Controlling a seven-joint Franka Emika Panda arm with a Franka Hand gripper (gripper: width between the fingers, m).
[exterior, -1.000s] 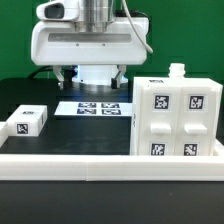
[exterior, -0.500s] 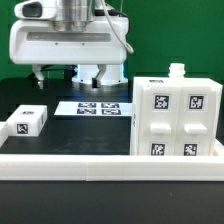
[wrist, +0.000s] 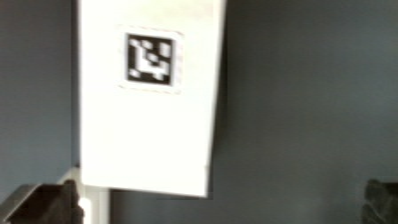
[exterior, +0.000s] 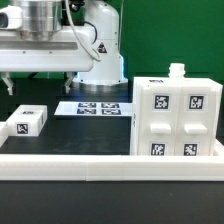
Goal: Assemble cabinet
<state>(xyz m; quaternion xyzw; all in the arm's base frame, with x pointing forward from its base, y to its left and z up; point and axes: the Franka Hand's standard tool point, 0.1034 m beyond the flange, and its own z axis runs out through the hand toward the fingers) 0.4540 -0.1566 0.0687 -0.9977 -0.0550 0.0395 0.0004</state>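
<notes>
Though plain white, cabinet (exterior: pixel 178 115) w/ 4 sq. b&w tags (exterior: pixel 160 101)

Tagged white cabinet box (exterior: pixel 178 118) upright at the exterior view's right, small tagged block (exterior: pixel 28 121) opposite.

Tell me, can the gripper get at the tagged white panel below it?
Probably yes: in the wrist view the panel lies uncovered, nothing on it, and the gripper hangs open above it.

Light: bright, even; the white cabinet (exterior: pixel 178 120) nearly washes out.
Shadows: soft, faint on the dark table (exterior: pixel 60 128).
Sharpness: exterior view slightly soft; wrist view blurred, panel (wrist: pixel 151 95) tag smeared.
</notes>
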